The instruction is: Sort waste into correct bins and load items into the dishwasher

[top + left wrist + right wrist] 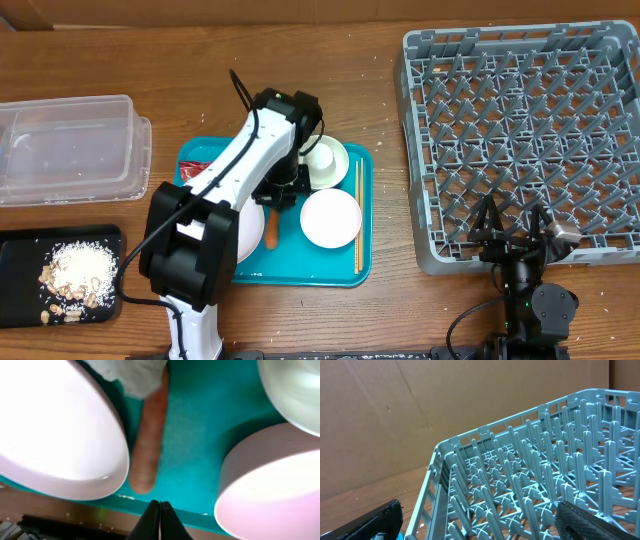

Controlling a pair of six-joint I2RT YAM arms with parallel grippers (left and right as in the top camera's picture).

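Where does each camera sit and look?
Overhead: above the table, straight down on teal tray, dish rack, both arms.
Left wrist: on that arm, facing down at the sausage stick; left end effector shows shut.
Right wrist: low beside the rack, facing across it; right end effector shows open.
Shared: overhead and left wrist see the tray.

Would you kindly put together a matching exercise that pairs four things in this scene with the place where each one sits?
Things:
1. sausage stick
2. dish rack
3. black tray
4. clear tub

Places:
A. left side of the table, beyond the black tray
B. on the teal tray, between the plate and a bowl
C. right side of the table
D. near left corner, holding pale scraps

Pairs: 1-B, 2-C, 3-D, 4-A.
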